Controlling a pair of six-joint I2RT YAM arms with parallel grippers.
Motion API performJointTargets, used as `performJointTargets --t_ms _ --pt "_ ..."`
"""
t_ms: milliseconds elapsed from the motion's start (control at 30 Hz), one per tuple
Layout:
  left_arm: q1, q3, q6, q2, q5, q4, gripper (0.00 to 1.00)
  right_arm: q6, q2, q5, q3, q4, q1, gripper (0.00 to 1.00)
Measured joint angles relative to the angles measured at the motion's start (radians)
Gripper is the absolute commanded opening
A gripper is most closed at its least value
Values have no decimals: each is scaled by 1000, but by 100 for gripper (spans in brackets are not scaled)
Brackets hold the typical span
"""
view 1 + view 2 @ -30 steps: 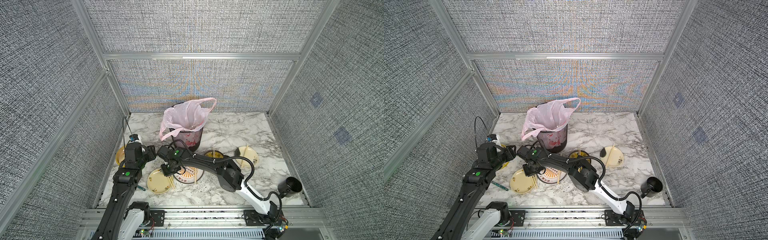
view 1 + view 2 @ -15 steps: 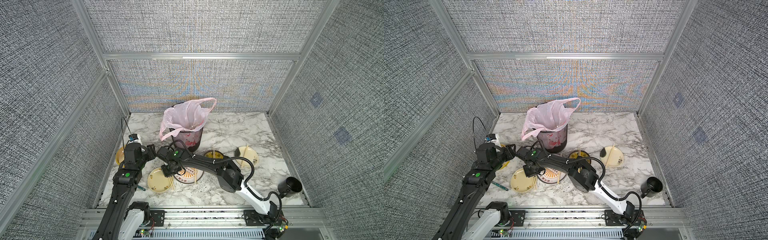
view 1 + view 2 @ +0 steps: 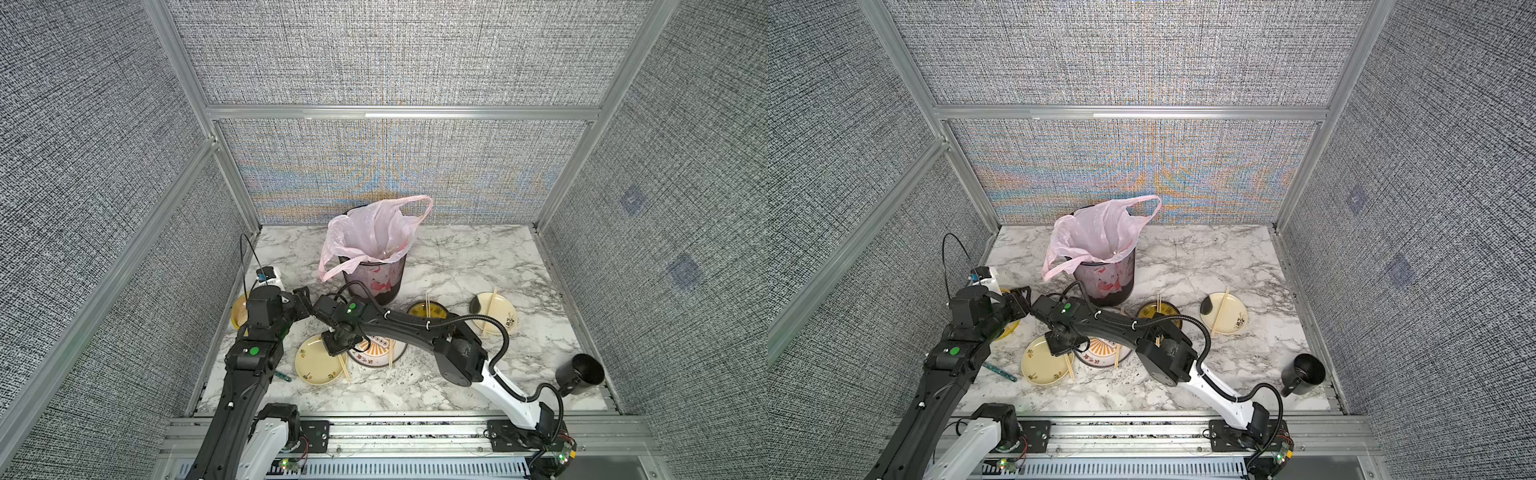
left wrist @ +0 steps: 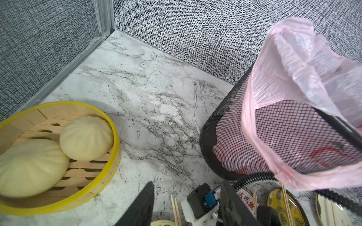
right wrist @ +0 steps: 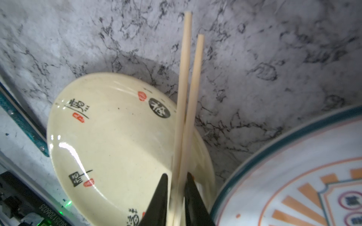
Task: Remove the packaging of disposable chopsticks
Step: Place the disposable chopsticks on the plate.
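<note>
Here, the right gripper [image 5: 177, 176] is clenched on the disposable chopsticks [image 5: 185, 82] at lower centre; they run up-frame from it, across the rim of the cream plate [image 5: 109, 137]. The left gripper [image 4: 187, 185] hangs released, empty.

Table [image 3: 457, 257] holds bin [image 3: 374, 284], plates [image 3: 313, 368], steamer [image 4: 117, 148], perhaps a mug [image 3: 579, 374].

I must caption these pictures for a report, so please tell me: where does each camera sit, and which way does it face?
Top views: high above the front rail, facing down toward the back wall over the table; the left arm and right arm show.
Left wrist: low over the table, facing the steamer and the mesh bin; the open left claw shows.
Right wrist: looking down along the right claw, shut on the chopsticks over a cream plate.
Shared: top and left wrist views show the mesh bin.
</note>
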Motion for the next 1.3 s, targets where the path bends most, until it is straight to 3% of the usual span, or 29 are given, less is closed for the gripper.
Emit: performJointTargets --t_ms 333,933,1300 --pt "0 -2 1 -5 -2 0 55 -3 -4 9 -1 -3 4 28" --pt "0 -1 3 12 -19 21 55 -14 -39 35 -21 -6 22 29" --pt "-1 5 -15 -58 -23 -10 55 -18 -103 43 -90 48 31 31"
